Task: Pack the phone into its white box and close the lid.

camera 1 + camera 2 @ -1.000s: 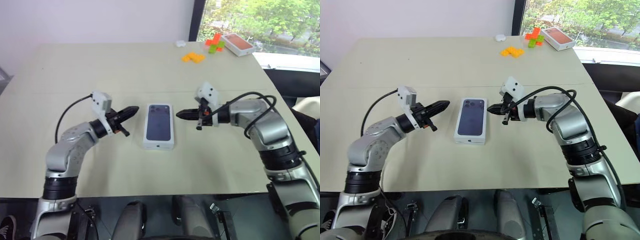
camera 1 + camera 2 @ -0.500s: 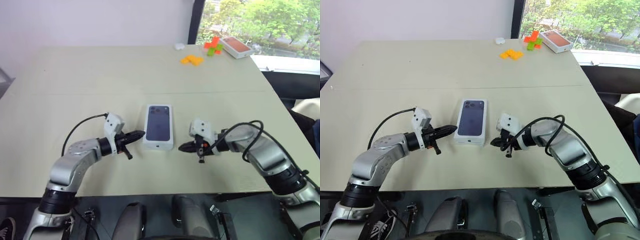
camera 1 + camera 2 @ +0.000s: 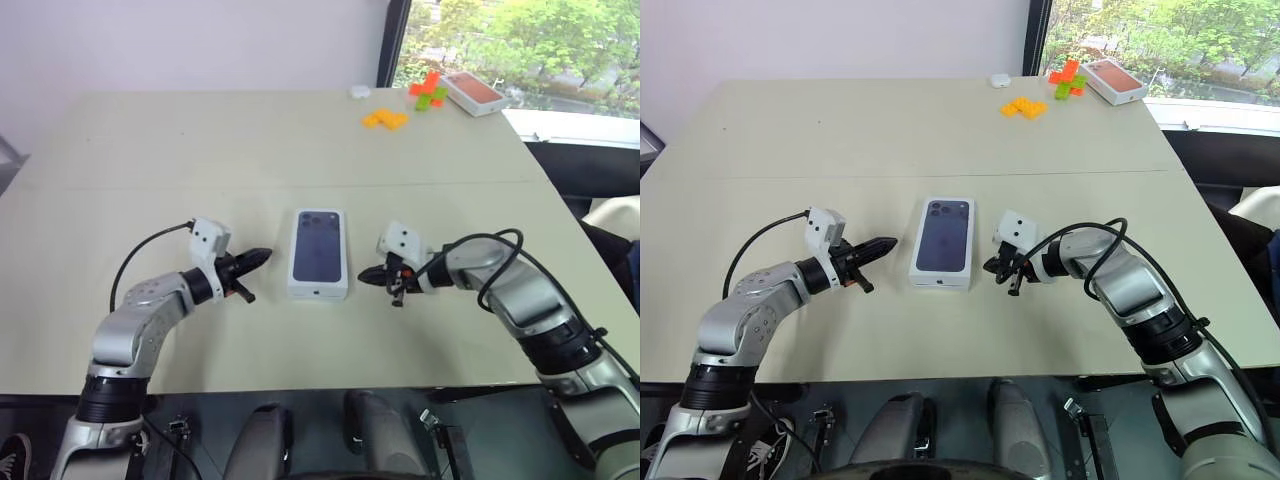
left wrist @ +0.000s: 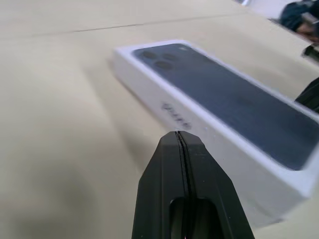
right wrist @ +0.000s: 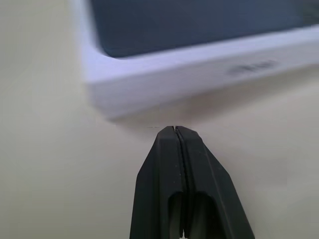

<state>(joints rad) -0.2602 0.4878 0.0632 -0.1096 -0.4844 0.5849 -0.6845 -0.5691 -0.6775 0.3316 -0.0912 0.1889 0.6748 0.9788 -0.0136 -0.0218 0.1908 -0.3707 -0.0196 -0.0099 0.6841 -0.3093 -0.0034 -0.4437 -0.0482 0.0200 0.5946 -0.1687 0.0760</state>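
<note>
Both grippers, left [image 3: 262, 257] and right [image 3: 368, 277], pinched fully shut, empty, flanking the closed white cardboard box w/ dark-blue phone-print lid [image 3: 320, 245] mid-table. Risk: closed tips can't grip lid; side nudge could skid box. Phone not seen.

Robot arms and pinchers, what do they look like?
Both arms are shiny silver-grey metal with black rings at the joints. Each has a looping black cable and a small white box on the wrist. The left gripper and right gripper each have two pointy black fingers, with a bit of orange behind them.
</note>
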